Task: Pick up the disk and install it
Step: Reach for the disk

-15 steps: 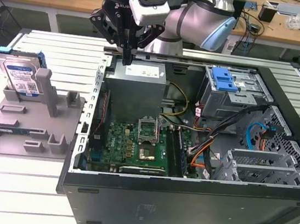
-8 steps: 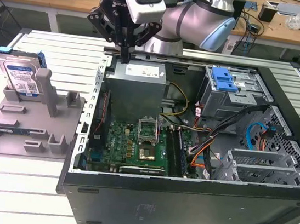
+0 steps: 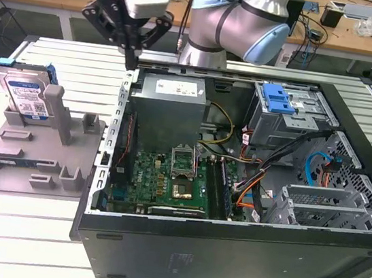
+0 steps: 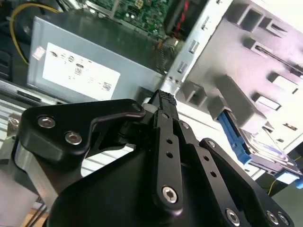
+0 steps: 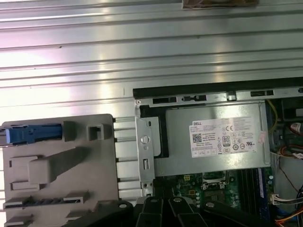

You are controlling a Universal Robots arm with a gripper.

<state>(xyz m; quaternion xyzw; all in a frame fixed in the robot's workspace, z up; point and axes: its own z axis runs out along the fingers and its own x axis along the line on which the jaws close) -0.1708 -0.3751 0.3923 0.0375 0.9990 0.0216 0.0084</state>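
Leaning upright near the bench's [image 3: 15, 240] far corner at the exterior view's left, the disk [image 3: 24, 90] stands on the grey fixture plate [image 3: 31, 167] among its posts, with nothing gripping it. Well apart from it, the hand [image 3: 129, 63] hangs over the back corner of the open computer case [image 3: 225, 261], fingers pressed together on nothing, tips pointing down beside the grey power supply [image 3: 170, 103]. Further right, a blue latch [image 3: 277, 97] tops the drive cage [image 3: 298, 123].
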